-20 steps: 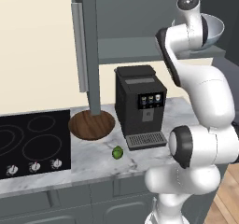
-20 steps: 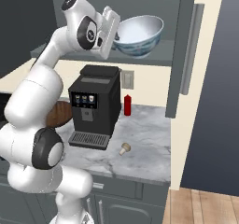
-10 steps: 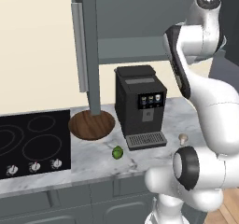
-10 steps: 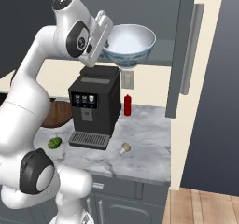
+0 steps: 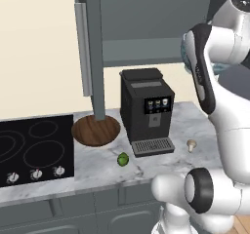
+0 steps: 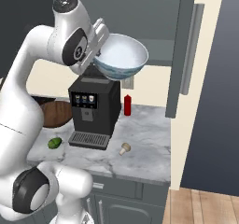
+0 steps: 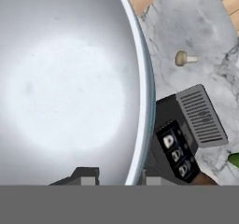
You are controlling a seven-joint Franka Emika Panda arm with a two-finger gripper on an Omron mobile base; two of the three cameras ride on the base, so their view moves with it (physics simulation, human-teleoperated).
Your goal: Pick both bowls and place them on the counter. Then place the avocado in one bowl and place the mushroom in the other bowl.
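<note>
My gripper (image 6: 97, 51) is shut on the rim of the white bowl with the blue pattern (image 6: 120, 57) and holds it in the air above the coffee machine. Seen from the hand, the white bowl's inside (image 7: 65, 87) spreads wide, and its rim runs between the fingertips (image 7: 87, 175). On the marble counter (image 6: 142, 136) rests the brown wooden bowl (image 5: 95, 129), left of the machine. The green avocado (image 5: 122, 159) lies in front of it. Right of the machine's tray lies the beige mushroom (image 5: 191, 144).
A black coffee machine (image 5: 146, 111) stands mid-counter with a red bottle (image 6: 127, 105) behind its right side. The black cooktop (image 5: 29, 150) lies at the left. An open grey cabinet door (image 5: 90, 52) hangs above the wooden bowl. Another tall door (image 6: 186, 50) is at the right.
The arm has carried the white bowl down and out from the cabinet shelf, towards the space over the coffee machine. Everything on the counter has stayed in place.
</note>
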